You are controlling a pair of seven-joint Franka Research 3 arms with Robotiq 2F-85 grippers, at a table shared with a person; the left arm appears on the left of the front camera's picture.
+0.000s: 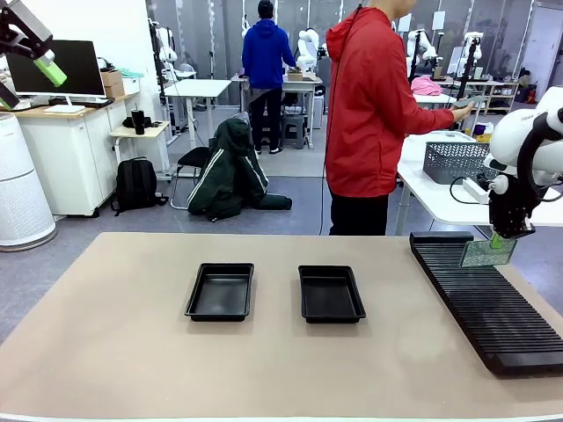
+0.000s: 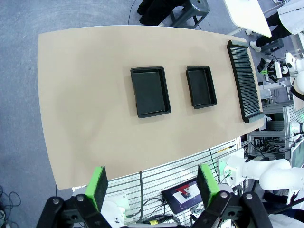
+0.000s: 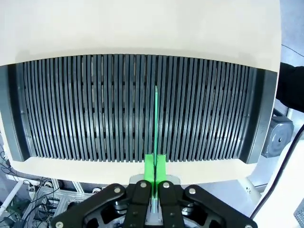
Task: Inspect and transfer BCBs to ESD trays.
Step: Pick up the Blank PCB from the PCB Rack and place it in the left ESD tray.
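Rack (image 1: 493, 308) under BCB (image 1: 486, 253); person (image 1: 369, 114) beyond.

I'm seeing a green board (image 1: 486, 253) against the black ribbed rack (image 1: 493, 308), two plain black trays (image 1: 224, 266) on the tan table (image 1: 106, 334), bright green pads (image 2: 98, 185) on the black left gripper (image 2: 152, 184), a white right arm (image 1: 519, 136), and a red-jacketed person (image 1: 365, 105) opposite.

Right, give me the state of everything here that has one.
Left tray: empty.
Right tray: empty.
Rack: slots empty apart from the board's place.
Board: upright, clamped about midway along the rack; in a slot or lifted clear, cannot tell.
Left gripper: open, holding nothing, raised high above the table.
Right gripper: shut on the board.
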